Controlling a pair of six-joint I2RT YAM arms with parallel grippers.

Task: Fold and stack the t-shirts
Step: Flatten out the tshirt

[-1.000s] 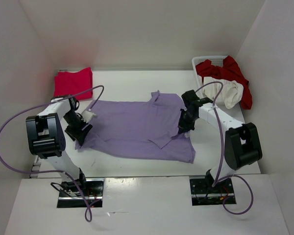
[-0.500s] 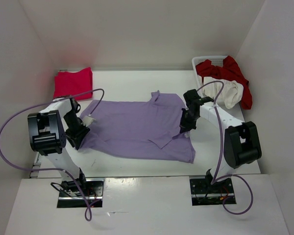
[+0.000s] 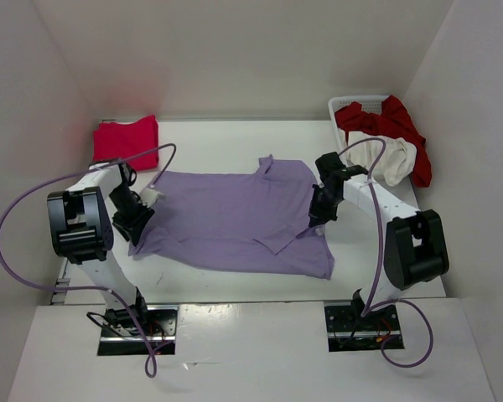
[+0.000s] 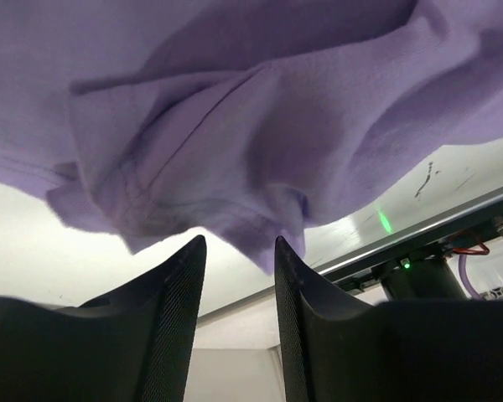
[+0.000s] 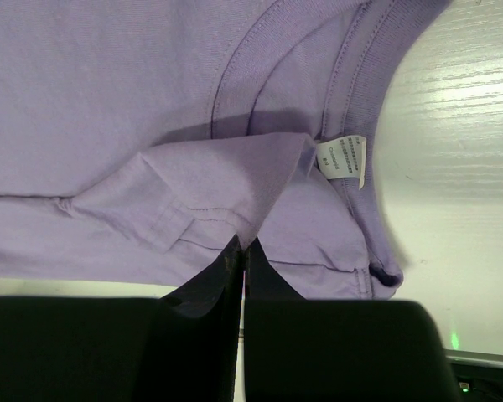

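Observation:
The lavender t-shirt (image 3: 230, 219) lies spread across the middle of the table. My right gripper (image 3: 318, 216) sits at its right side. In the right wrist view it (image 5: 243, 244) is shut on a folded sleeve of the lavender t-shirt (image 5: 151, 100), near the collar label (image 5: 345, 159). My left gripper (image 3: 139, 219) is at the shirt's left edge. In the left wrist view it (image 4: 239, 243) is open, and a bunched corner of lavender cloth (image 4: 235, 142) ends just at the fingertips. A folded magenta-pink t-shirt (image 3: 126, 141) lies at the back left.
A white lattice basket (image 3: 352, 104) stands at the back right with a dark red t-shirt (image 3: 396, 126) and a cream white t-shirt (image 3: 398, 161) draped over it. White walls enclose the table on three sides. The table's front edge (image 3: 235, 289) runs just past the shirt's hem.
My left jaws have narrowed, and that gripper has shifted slightly at the shirt's left edge. The right gripper has kept its pinch and barely moved.

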